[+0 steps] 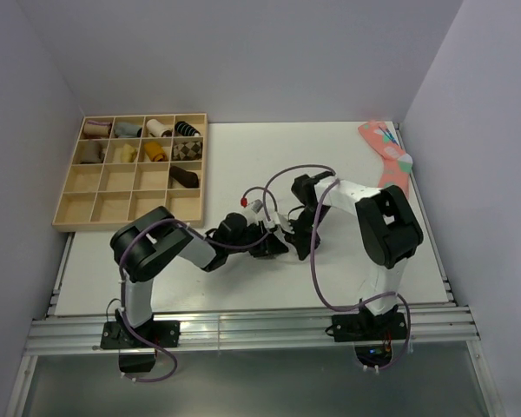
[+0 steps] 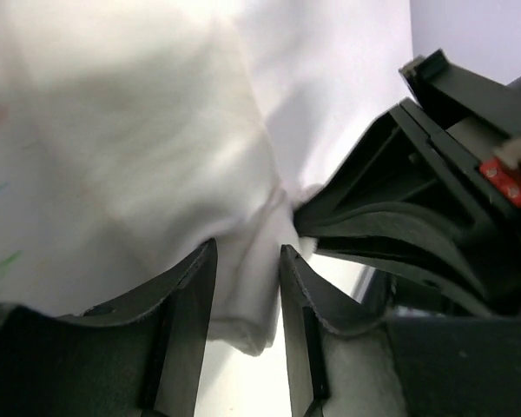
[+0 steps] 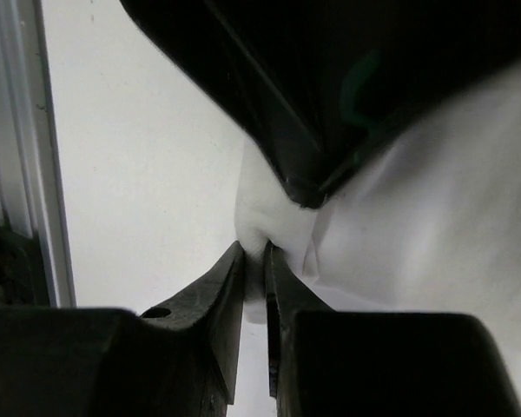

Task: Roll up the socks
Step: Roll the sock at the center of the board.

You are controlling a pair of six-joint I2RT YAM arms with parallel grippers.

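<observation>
The socks are a bunch of plain white fabric on the white table, between the two arms at mid-table. My left gripper stands open, with a fold of the socks hanging loosely between its fingers. My right gripper is shut on a pinched edge of the socks, opposite the left one. In the top view the left gripper and the right gripper nearly touch, and they hide most of the white fabric.
A wooden compartment tray stands at the back left, with several sock rolls in its far cells. A coral-pink dotted sock lies at the back right corner. The table's metal rail runs along the front edge of the table.
</observation>
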